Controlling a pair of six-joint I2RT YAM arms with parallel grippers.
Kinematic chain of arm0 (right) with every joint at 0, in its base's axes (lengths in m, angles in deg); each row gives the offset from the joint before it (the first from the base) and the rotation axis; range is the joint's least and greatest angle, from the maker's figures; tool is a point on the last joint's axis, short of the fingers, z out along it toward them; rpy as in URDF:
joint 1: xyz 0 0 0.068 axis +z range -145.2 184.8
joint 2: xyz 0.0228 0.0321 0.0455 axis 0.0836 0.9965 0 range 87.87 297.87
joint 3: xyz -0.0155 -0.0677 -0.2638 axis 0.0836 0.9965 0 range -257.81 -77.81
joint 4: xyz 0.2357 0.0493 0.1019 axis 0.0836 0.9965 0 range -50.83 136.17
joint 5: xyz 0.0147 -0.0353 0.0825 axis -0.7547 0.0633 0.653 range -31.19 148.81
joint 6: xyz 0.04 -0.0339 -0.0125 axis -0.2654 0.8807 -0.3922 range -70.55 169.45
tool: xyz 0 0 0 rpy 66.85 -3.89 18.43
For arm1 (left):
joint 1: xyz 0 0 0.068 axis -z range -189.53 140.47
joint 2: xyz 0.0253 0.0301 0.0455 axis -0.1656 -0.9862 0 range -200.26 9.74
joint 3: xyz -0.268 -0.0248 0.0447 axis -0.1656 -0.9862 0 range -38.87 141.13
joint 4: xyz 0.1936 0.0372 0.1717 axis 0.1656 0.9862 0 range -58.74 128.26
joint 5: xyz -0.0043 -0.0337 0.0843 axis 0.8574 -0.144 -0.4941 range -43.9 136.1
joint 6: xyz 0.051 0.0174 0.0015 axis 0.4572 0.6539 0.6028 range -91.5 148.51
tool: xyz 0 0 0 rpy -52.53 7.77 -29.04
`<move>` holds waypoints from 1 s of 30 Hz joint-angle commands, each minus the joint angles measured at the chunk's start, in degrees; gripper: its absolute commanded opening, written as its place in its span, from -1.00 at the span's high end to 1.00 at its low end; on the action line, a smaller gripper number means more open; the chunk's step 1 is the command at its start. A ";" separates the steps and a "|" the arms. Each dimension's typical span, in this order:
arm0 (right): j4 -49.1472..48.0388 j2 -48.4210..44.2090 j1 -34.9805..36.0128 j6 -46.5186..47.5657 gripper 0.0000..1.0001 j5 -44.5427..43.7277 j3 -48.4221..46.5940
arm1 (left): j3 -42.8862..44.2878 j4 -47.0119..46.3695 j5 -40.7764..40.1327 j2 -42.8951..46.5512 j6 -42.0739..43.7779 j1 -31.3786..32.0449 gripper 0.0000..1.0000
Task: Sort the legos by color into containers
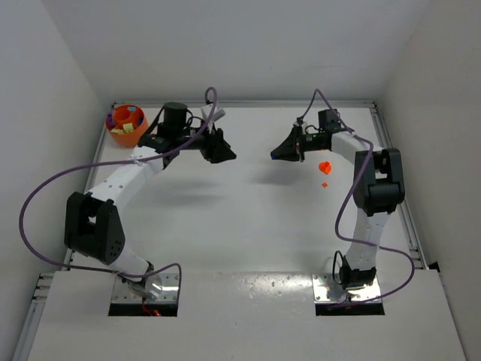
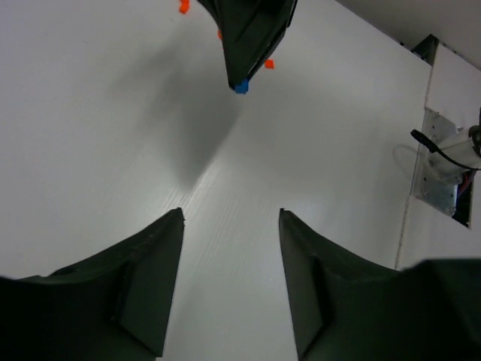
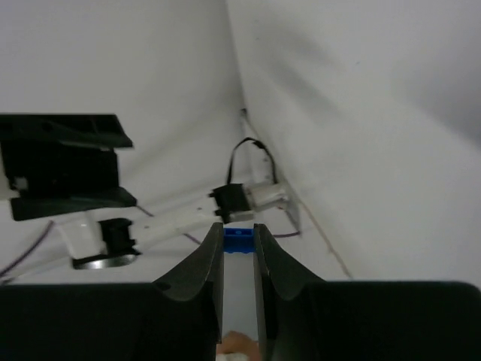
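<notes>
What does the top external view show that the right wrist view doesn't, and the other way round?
Only the top external view shows the orange bowl at the far left corner and the loose orange legos on the table close to the right gripper. Only the right wrist view clearly shows the blue lego pinched between that gripper's fingers; from overhead it is just a small blue speck. Both views show the left gripper, its fingers apart, facing the right one above the table.
</notes>
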State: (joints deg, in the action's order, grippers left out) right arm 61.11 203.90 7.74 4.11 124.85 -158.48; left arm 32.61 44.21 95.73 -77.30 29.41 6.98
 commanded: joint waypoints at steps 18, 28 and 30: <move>-38.27 -2.21 5.50 -41.66 0.88 10.16 14.65 | 7.53 -8.55 -2.60 -14.81 -15.13 7.83 -0.09; -38.89 -0.63 6.55 -42.72 0.88 10.16 15.18 | 9.29 -10.92 1.53 -17.89 -18.13 9.59 -0.11; -38.90 -0.63 6.55 -43.43 0.88 10.16 15.18 | 8.67 -10.93 2.23 -17.90 -18.13 10.11 -0.14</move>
State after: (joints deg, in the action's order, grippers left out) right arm 24.34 203.70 13.68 -37.44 134.03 -143.46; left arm 39.74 35.86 95.10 -94.83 12.50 15.77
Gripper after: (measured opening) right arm 0.173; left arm 0.566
